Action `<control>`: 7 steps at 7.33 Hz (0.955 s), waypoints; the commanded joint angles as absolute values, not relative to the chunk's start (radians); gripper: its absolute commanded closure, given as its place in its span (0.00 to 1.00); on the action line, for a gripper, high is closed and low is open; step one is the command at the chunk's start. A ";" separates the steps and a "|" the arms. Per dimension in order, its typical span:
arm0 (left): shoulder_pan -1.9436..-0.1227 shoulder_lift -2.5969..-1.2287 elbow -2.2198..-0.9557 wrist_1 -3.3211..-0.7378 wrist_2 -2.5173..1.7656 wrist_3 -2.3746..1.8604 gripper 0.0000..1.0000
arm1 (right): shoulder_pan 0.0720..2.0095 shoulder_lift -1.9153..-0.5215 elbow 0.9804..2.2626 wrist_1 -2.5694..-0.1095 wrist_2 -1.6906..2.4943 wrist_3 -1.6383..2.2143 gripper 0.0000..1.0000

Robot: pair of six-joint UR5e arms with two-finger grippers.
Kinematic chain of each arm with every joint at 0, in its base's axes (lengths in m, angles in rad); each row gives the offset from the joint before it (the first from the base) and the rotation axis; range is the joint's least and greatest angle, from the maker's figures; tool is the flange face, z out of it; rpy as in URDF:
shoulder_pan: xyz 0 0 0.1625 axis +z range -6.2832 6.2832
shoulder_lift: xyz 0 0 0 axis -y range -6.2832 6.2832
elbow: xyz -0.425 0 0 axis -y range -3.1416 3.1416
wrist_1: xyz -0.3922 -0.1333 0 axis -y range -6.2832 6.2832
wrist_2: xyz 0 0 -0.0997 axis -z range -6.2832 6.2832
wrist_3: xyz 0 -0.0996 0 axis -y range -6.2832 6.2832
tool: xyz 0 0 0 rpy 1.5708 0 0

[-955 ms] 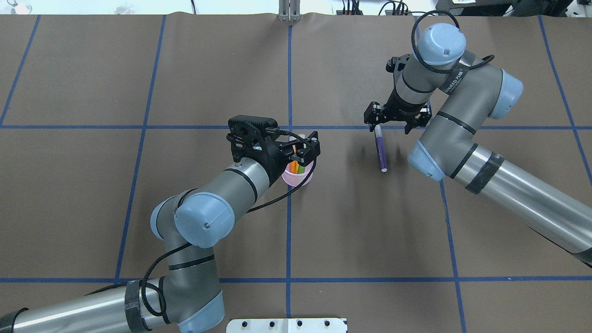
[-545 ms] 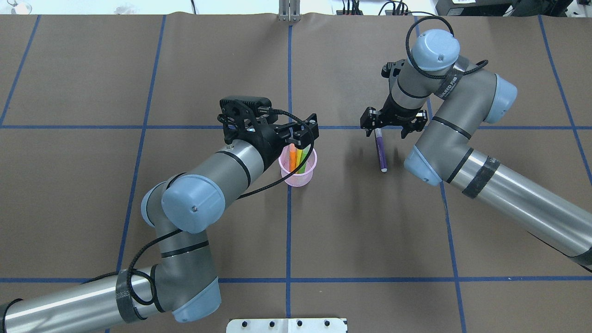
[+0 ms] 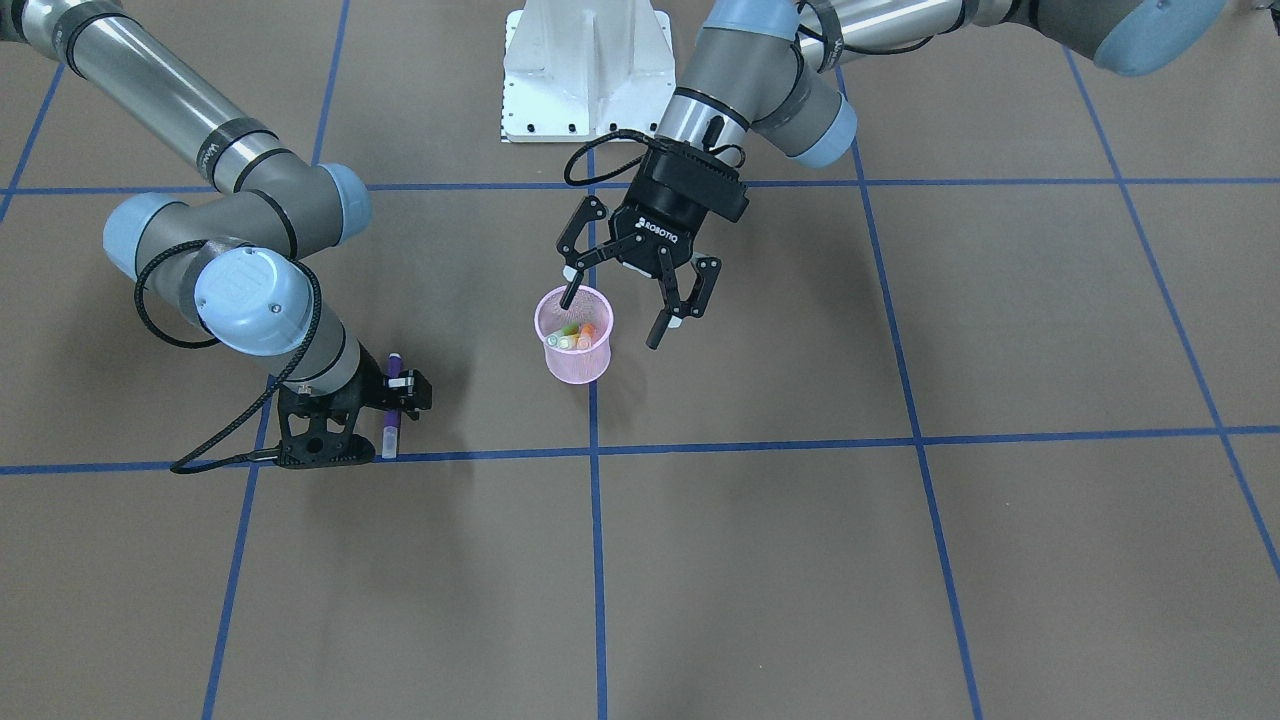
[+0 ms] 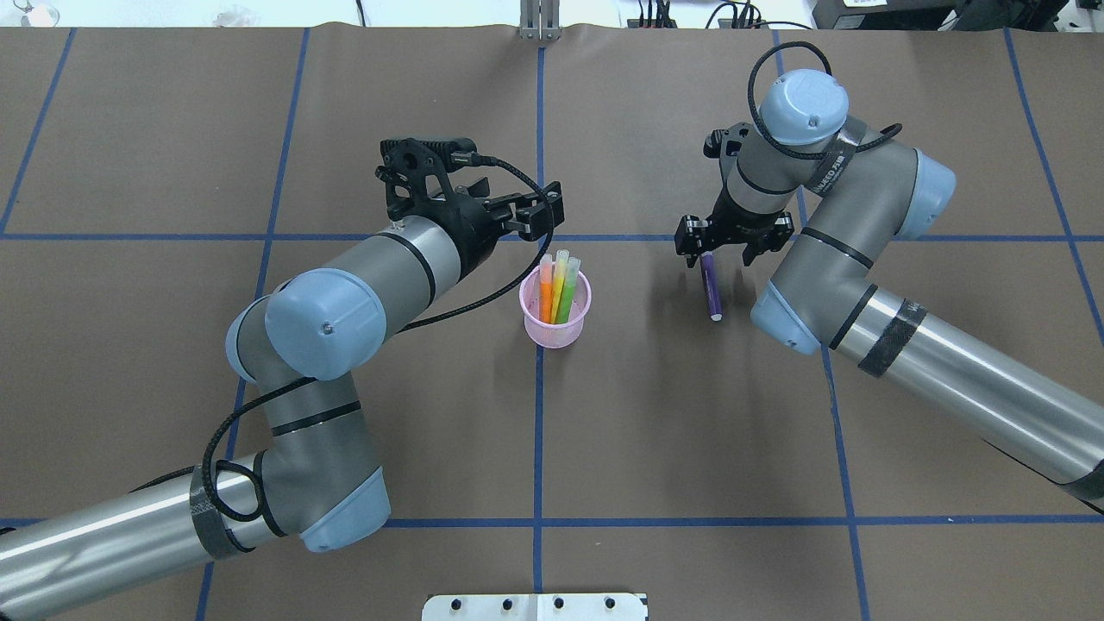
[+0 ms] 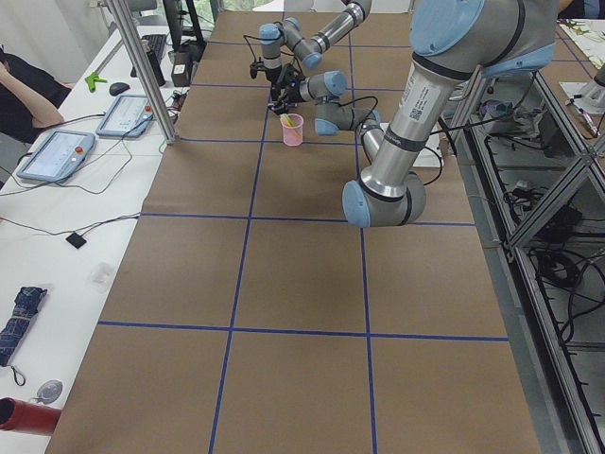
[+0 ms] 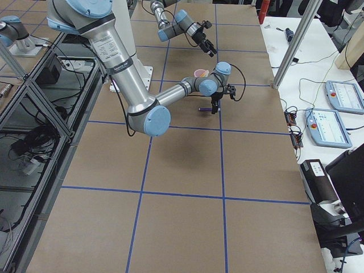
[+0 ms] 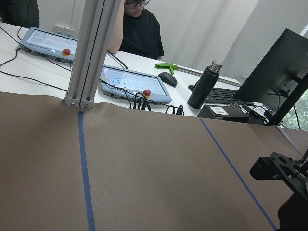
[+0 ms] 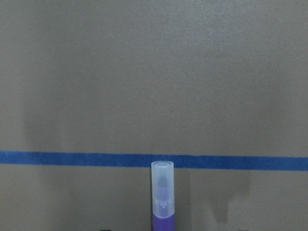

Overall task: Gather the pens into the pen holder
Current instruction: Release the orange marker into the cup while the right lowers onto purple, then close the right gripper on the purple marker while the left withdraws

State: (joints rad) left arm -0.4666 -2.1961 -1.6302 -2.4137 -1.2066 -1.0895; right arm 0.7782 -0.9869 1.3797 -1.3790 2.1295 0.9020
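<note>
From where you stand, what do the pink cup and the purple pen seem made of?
Pink cup: looks like fine mesh, wire or plastic I cannot tell; its wall is see-through. Purple pen: probably smooth plastic; its frosted cap lets the tip show through.

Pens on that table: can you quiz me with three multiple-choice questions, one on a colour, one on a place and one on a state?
1. What colour is the cup?
A. pink
B. blue
C. black

2. Where is the purple pen?
A. in the cup
B. flat on the table
C. lifted in the air

3. How is the left gripper?
A. shut on a pen
B. shut on the cup
C. open and empty

Answers:
1 A: its mesh wall is pink.
2 B: it lies on the brown surface, one end under the right gripper.
3 C: its fingers are spread wide above the cup and hold nothing.
</note>
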 commanded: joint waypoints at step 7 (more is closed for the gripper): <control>-0.489 -2.178 -1.629 -2.413 -1.235 -1.089 0.00 | 0.769 -0.977 1.361 -1.381 2.126 0.888 0.42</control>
State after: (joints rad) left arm -0.4879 -2.1802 -1.6291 -2.4129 -1.2333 -1.0891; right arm 0.7714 -0.9785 1.3613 -1.3782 2.1273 0.8882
